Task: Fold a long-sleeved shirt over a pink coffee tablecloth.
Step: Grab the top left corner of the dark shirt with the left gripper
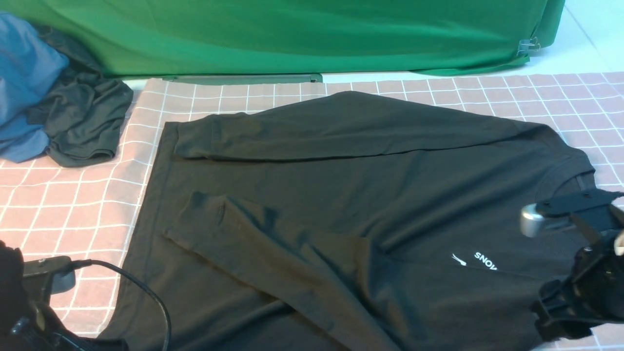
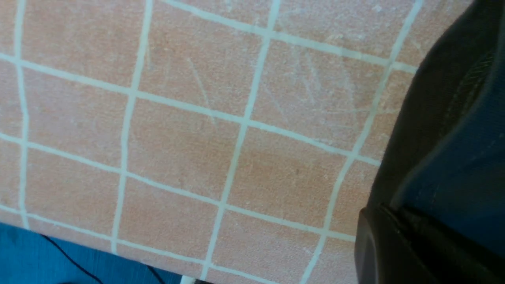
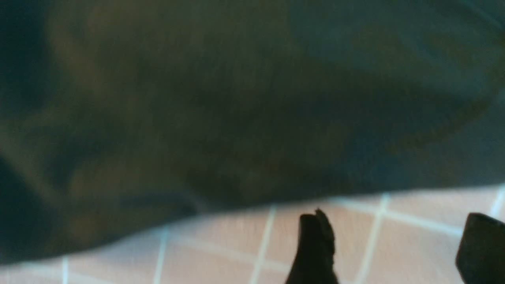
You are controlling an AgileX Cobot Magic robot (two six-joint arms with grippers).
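The black long-sleeved shirt (image 1: 341, 195) lies spread on the pink coffee tablecloth (image 1: 73, 195), neck to the right, with both sleeves laid across its body. Part of the white chest print (image 1: 480, 261) shows. My left arm (image 1: 29, 302) is at the near left corner. In the left wrist view my left gripper (image 2: 398, 236) is shut, and the shirt's hem (image 2: 442, 130) runs into its jaws. My right gripper (image 3: 398, 252) is open over bare pink cloth (image 3: 221, 252), just short of the shirt's edge (image 3: 236, 138), with nothing between its fingers (image 3: 315, 244). In the front view the right arm (image 1: 585, 273) hangs beside the collar.
A green cloth (image 1: 292, 34) hangs across the back. A blue garment (image 1: 24, 83) and a smaller dark grey-green one (image 1: 83, 117) lie bunched at the back left. A black cable (image 1: 141, 292) curves by the left arm. The tablecloth's near edge (image 2: 118, 252) shows in the left wrist view.
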